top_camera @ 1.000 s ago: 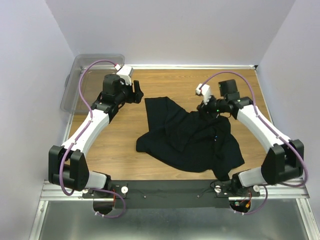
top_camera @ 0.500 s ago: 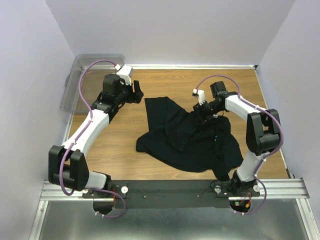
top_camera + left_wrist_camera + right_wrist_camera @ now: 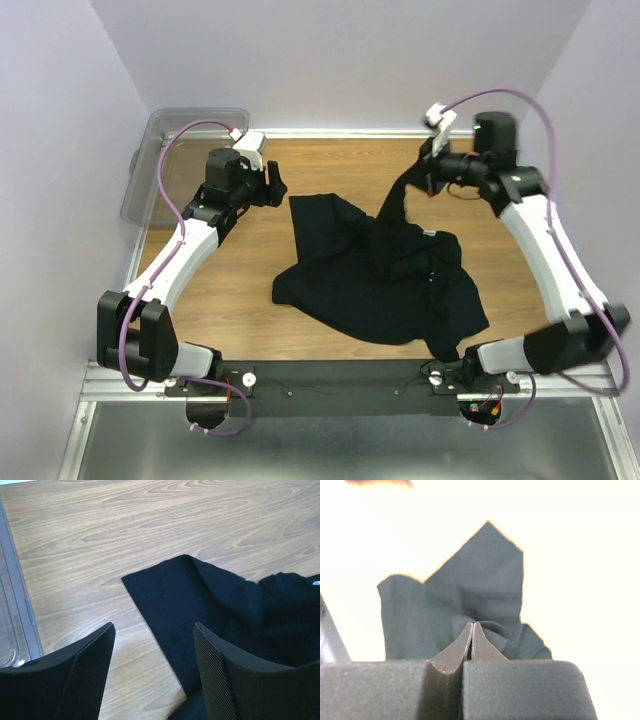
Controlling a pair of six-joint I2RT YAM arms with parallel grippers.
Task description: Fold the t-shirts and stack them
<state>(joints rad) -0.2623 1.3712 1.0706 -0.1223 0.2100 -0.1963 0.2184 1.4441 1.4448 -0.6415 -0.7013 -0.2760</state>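
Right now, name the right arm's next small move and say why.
Probably lift a little higher: its jaws are pinched shut on a fold of the t-shirt, but most of the cloth lies crumpled on the table.

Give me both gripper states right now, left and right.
Left gripper: open, holding nothing.
Right gripper: shut, pinching a fold of the black t-shirt.

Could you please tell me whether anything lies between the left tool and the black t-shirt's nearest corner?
Nothing visible does. The flat corner of the t-shirt lies right ahead of the open left tool, with only bare table between; the clear bin sits off to the other side.
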